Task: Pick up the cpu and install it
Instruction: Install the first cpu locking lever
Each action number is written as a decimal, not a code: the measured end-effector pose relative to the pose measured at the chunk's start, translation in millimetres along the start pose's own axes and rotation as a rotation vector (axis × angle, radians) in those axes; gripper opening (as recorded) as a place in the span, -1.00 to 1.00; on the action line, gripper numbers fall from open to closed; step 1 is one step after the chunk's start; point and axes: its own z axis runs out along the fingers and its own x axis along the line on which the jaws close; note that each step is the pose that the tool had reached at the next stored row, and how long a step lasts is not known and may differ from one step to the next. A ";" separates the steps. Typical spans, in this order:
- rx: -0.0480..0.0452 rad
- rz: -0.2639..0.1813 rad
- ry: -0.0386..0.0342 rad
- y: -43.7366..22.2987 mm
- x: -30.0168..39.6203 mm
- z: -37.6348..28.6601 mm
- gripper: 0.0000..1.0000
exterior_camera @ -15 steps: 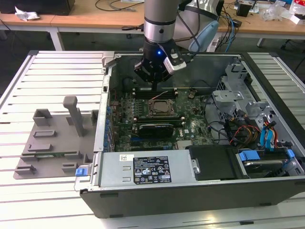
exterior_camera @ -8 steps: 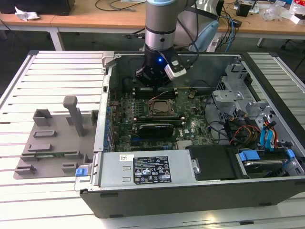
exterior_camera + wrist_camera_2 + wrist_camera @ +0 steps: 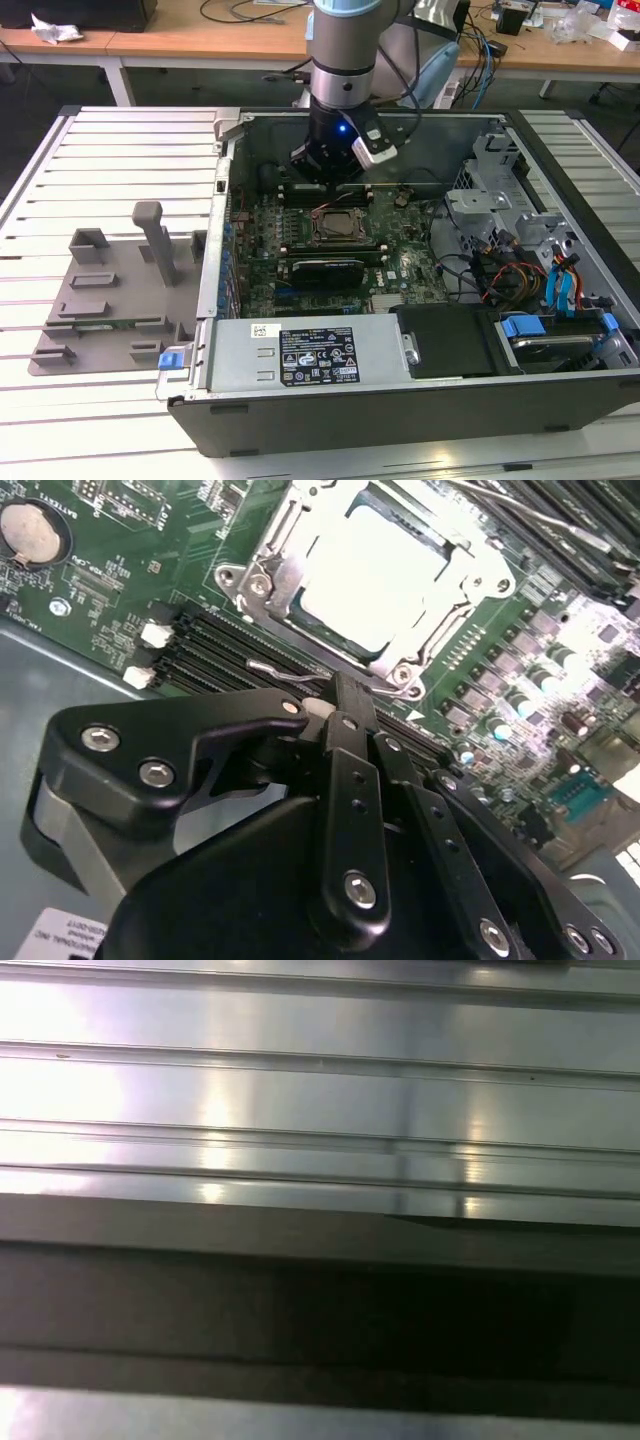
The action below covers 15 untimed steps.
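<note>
The chip (image 3: 375, 575) sat flat in the silver socket frame (image 3: 262, 565) on the green circuit board (image 3: 120, 540), its pale metal top glaring under the light in the second wrist view. The hand (image 3: 345, 695) hung just beside the socket at its 6 o'clock, fingers (image 3: 352, 780) drawn together on nothing. In the exterior view the arm (image 3: 342, 60) stood over the open computer case (image 3: 400, 410), with the grey tray (image 3: 110, 300) well apart at 9 o'clock on the slatted tabletop (image 3: 110, 140).
</note>
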 end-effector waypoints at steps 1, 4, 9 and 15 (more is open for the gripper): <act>0.0001 -0.002 0.0001 0.0 -1.1 0.7 -0.79; 0.0004 -0.009 0.0003 -0.2 -6.7 5.0 -0.79; 0.0025 -0.012 0.0005 -0.5 -12.8 10.6 -0.79; 0.0063 -0.017 0.0010 -1.1 -22.8 14.7 -0.79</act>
